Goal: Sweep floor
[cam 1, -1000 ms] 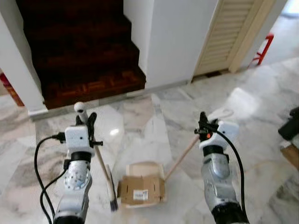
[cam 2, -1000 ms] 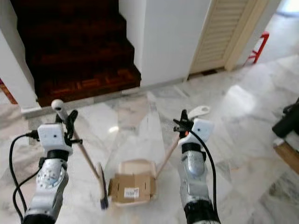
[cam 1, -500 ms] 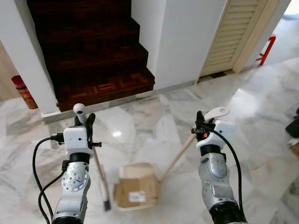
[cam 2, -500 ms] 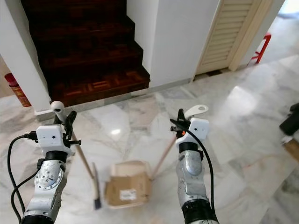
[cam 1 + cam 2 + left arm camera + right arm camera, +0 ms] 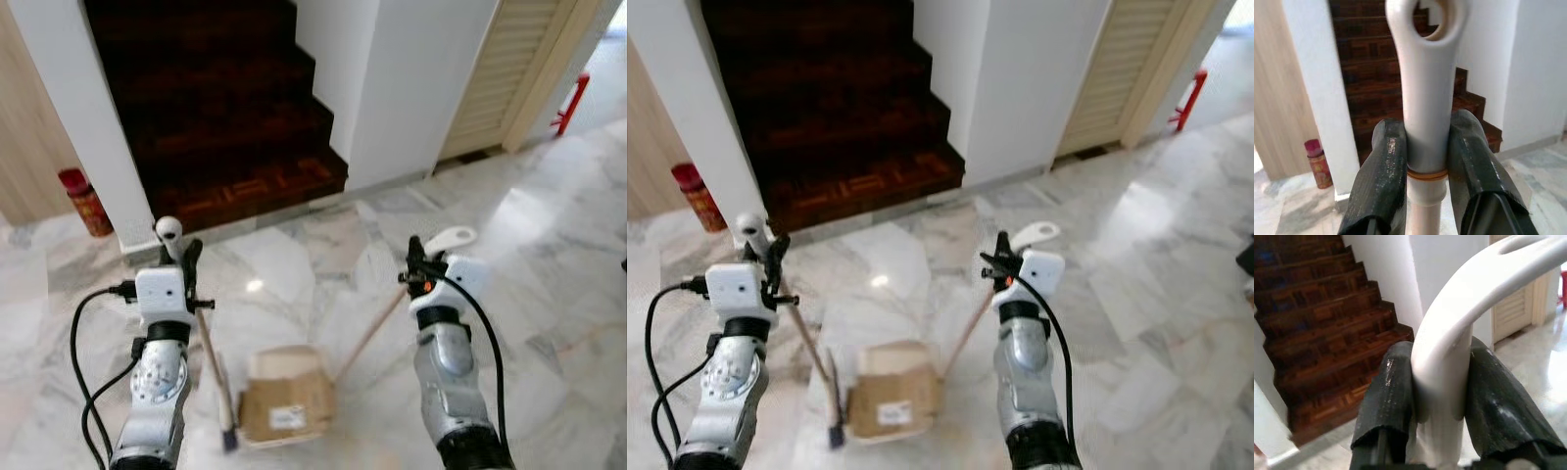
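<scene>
Head views: left gripper (image 5: 182,257) holds the broom (image 5: 210,354) near its white handle top, bristle head down on the marble floor (image 5: 549,294) just left of the dustpan (image 5: 284,397). Right gripper (image 5: 415,264) holds the dustpan's long handle. Dark wooden stairs (image 5: 225,108) ahead, a red canister (image 5: 82,202) by the wall.

Left wrist view: fingers (image 5: 1382,171) clamped on the broom handle.

Right wrist view: fingers (image 5: 1388,396) pinch the curved white grip.

Cardboard litter visible in the dustpan; sweeping looks unfinished, progress unclear
</scene>
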Available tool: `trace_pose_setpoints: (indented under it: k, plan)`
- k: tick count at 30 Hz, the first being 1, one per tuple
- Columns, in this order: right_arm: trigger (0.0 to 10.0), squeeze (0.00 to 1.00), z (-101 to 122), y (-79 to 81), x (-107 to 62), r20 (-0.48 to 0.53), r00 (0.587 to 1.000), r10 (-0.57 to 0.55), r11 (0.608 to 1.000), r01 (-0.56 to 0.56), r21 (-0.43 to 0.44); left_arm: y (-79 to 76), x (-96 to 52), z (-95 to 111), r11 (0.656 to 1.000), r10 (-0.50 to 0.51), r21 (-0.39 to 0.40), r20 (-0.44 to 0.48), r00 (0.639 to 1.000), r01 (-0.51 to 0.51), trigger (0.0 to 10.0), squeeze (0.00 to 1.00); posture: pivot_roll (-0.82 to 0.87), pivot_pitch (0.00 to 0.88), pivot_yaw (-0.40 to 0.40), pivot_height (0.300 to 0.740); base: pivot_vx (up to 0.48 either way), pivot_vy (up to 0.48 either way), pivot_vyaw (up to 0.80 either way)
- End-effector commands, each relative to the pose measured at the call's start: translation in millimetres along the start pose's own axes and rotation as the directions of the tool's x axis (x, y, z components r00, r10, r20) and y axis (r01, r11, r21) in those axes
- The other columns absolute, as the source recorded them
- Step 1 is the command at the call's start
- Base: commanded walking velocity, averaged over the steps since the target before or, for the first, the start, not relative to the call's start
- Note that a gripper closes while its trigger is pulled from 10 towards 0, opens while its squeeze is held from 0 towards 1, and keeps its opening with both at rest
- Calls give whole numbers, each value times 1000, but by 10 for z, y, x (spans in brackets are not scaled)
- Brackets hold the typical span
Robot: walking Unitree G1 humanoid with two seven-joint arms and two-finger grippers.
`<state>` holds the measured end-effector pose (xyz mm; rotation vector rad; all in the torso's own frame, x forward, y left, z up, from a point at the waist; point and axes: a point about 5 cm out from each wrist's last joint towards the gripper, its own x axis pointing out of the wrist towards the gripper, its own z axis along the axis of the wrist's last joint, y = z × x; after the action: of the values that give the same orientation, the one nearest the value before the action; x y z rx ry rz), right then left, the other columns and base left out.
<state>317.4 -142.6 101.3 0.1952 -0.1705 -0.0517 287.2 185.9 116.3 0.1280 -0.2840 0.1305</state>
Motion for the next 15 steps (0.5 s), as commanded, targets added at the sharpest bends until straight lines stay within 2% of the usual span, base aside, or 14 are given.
trace_pose_setpoints:
  k: [1,15]
  plan:
    - [10000,0,73,-64,10,41,999,-25,1000,24,11,-46,45,102,1000,-23,-2,53,998,23,10000,0,-17,0,-27,740,0,428,0]
    - [10000,0,71,-60,1,45,999,-24,1000,25,-11,-66,36,90,999,-40,-3,43,998,40,10000,0,-16,0,-24,740,0,420,0]
